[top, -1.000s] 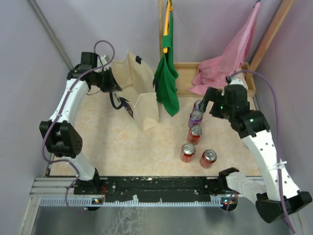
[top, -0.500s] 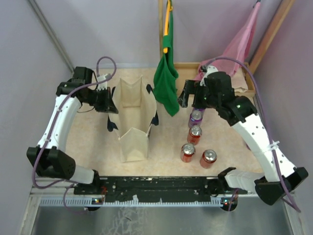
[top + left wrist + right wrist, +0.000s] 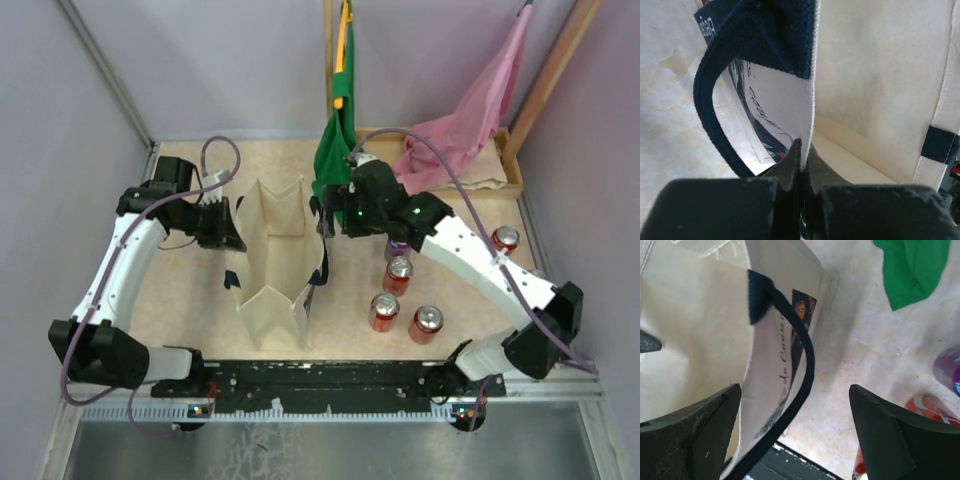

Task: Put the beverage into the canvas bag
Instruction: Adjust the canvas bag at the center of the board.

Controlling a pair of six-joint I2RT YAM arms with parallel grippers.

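Left fingers point(image 3: 790, 167) clamped shut on canvas bag point(image 3: 275, 250) rim, right fingers point(image 3: 715, 420) open, straddling the opposite rim. Beverage cans point(image 3: 398, 272) sit on the bench point(image 3: 200, 300) beside my right fingers. None bagged, none grasped.

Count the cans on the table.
5 cans: four clustered right of the bag, one purple, three red; one red near the right edge. The right arm may hide more.

canvas bag point(image 3: 272, 240) on table point(image 3: 195, 300), cans point(image 3: 384, 312) to right
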